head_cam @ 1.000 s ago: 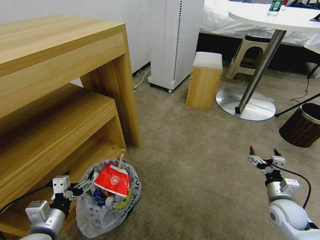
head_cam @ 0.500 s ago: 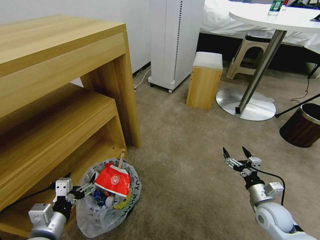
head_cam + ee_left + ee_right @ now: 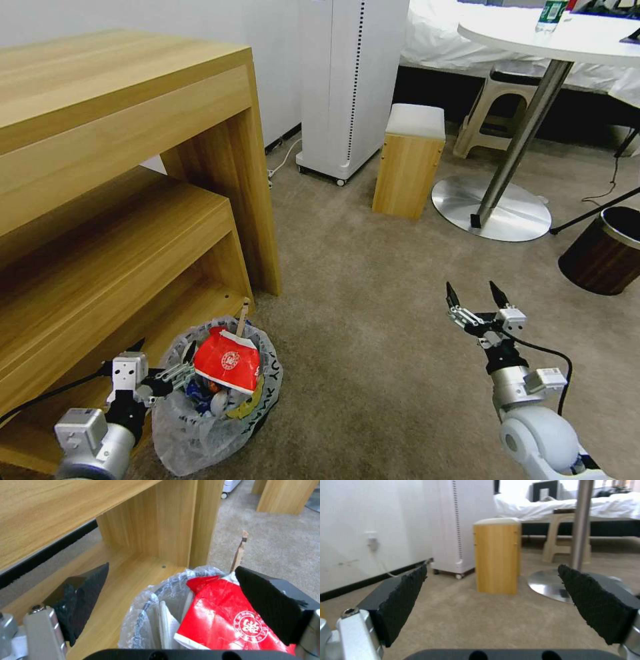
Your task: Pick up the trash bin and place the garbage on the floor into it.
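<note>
The trash bin (image 3: 217,400) stood on the carpet floor (image 3: 373,347) at seven o'clock in the head view, beside the wooden shelf unit (image 3: 120,220). Its crinkly bag hid the dark body, and the lettering was hard to read. A red wrapper (image 3: 227,363) and a wooden stick (image 3: 242,317) poked out; the deeper litter was too jumbled to name. The left pincer (image 3: 175,365) straddled the rim at nine o'clock, spread apart. The right pincer (image 3: 475,299) hung over bare carpet at four o'clock, fingers apart, its arm cut off below.
</note>
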You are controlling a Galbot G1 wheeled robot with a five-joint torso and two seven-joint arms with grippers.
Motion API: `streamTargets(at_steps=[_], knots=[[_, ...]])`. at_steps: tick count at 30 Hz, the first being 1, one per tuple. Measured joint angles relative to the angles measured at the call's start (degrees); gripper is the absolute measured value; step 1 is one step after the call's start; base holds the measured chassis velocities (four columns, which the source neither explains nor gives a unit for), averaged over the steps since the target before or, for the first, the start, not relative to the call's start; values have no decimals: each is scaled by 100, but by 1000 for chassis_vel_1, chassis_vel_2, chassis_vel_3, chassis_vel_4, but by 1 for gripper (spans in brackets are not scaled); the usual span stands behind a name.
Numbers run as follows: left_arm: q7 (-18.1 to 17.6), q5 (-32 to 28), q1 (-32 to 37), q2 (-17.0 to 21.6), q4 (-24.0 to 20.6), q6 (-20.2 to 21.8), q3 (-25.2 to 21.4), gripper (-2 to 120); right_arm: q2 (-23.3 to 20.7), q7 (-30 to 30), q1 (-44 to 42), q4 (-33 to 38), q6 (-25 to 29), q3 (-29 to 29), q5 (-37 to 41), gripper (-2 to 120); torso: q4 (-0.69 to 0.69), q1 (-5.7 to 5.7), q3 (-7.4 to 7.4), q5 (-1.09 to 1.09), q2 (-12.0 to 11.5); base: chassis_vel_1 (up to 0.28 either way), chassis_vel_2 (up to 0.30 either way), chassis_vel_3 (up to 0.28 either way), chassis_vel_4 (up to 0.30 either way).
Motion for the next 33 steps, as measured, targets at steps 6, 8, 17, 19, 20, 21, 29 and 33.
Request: streamTargets(at_steps=[6,8,17,19,20,21,29,33], knots=[[-56,-36,-48,-12,47,53,12,100,163,139,44,-114,-10,-18,-143,100,0,0,0,-1,0,0,0,0,0],[-60,-42,-42,-13,48,72,13,100,165,140,45,-120,-10,-19,-146,100,0,0,0,-1,0,0,0,0,0],[-65,-47,-40,-12,50,83,17,100,159,140,46,-123,-10,-19,-142,100,0,0,0,-1,0,0,0,0,0],[-66,-48,-40,-12,51,84,17,100,158,139,46,-124,-10,-20,-140,100,0,0,0,-1,0,0,0,0,0],[-66,-49,-40,-11,52,84,17,100,157,138,46,-124,-10,-21,-139,100,0,0,0,-1,0,0,0,0,0],[-66,-49,-40,-11,52,84,17,100,157,138,46,-124,-10,-21,-139,100,0,0,0,-1,0,0,0,0,0],[-67,-51,-41,-10,55,87,17,100,153,134,46,-124,-10,-23,-133,100,0,0,0,-1,0,0,0,0,0],[-67,-52,-41,-10,55,88,17,100,152,130,46,-124,-11,-23,-131,100,0,0,0,-1,0,0,0,0,0]])
